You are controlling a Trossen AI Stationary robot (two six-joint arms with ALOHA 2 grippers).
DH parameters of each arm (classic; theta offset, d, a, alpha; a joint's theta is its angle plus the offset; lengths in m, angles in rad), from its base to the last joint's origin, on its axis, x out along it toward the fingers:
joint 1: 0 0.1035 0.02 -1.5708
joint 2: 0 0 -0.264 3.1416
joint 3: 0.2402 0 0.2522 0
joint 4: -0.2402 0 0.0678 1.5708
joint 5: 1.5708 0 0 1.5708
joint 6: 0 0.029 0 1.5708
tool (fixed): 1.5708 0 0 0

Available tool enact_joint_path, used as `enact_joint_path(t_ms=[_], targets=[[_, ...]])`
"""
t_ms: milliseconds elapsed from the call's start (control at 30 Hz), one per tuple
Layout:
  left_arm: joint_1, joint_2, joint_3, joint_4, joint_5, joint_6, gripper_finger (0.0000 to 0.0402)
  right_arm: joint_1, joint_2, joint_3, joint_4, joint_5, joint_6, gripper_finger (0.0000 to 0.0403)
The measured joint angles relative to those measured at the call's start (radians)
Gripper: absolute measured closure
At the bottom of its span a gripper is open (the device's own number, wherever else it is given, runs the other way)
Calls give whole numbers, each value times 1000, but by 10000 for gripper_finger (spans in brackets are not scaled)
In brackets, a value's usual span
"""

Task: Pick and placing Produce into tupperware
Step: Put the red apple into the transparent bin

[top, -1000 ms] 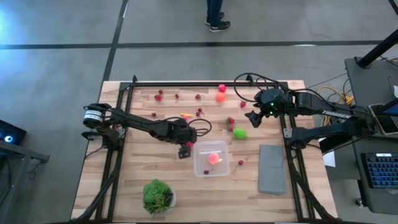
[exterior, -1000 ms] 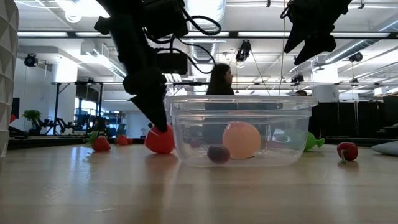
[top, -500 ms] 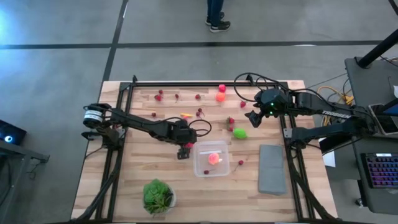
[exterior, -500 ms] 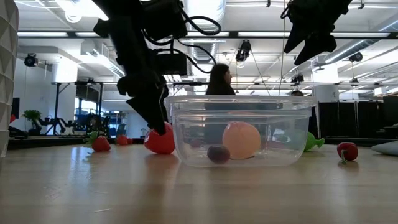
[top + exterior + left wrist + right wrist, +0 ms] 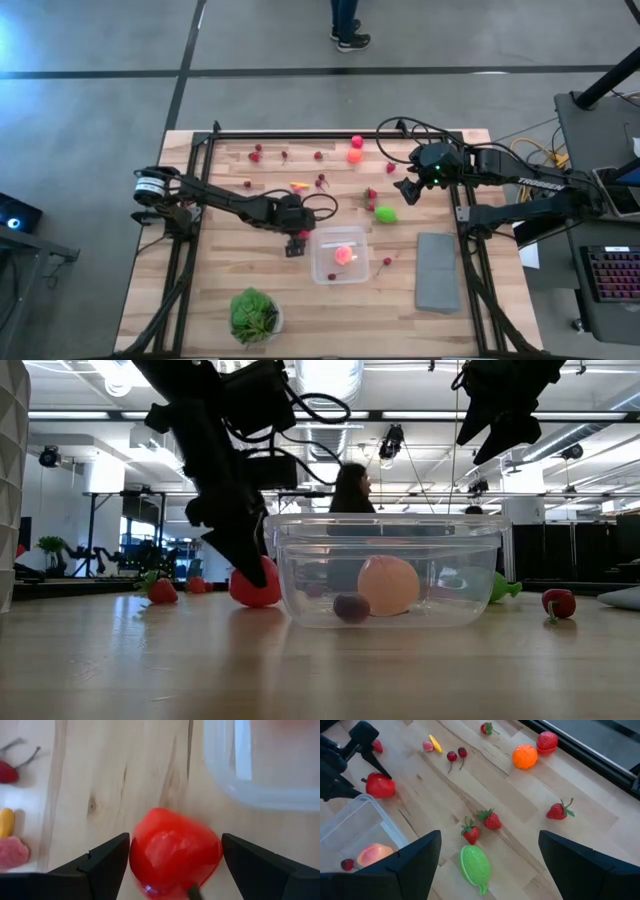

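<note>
Presently the left pincer (image 5: 297, 240) is low over the wooden counter (image 5: 230, 270), just beside the far-left corner of the clear tupperware (image 5: 339, 256). Its fingers stand apart on either side of a red round fruit (image 5: 175, 852), which rests on the counter; from the wrist view the fruit lies between the fingers, and contact cannot be confirmed. In the low view the same fruit (image 5: 255, 583) sits against the tupperware's outer wall (image 5: 300, 570) with a finger reaching down to it.

Inside the tupperware lie a peach-coloured piece (image 5: 388, 585) and a small dark cherry (image 5: 351, 607).

The right pincer (image 5: 407, 190) hangs above the counter's far right part, fingers apart and empty. Below it lie a lime-green piece (image 5: 475, 865), two strawberries (image 5: 482, 825), an orange (image 5: 525, 756) and a pair of cherries (image 5: 456, 755). Further red berries (image 5: 270, 154) are scattered along the far edge.

A grey slab (image 5: 437, 271) lies to the right of the tupperware, and a leafy plant in a white bowl (image 5: 254, 314) stands near the front edge.
</note>
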Motion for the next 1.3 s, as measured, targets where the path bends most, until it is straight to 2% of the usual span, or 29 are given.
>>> enact_joint_path(t_ms=[500, 733, 1300], targets=[[1, 0, -32, 41, -20, -1, 103, 0, 0, 0, 0, 0, 0, 76], [1, 0, -34, 46, -61, -1, 103, 0, 0, 0, 0, 0, 0, 76], [1, 0, -36, 45, -63, -1, 105, 0, 0, 0, 0, 0, 0, 76]])
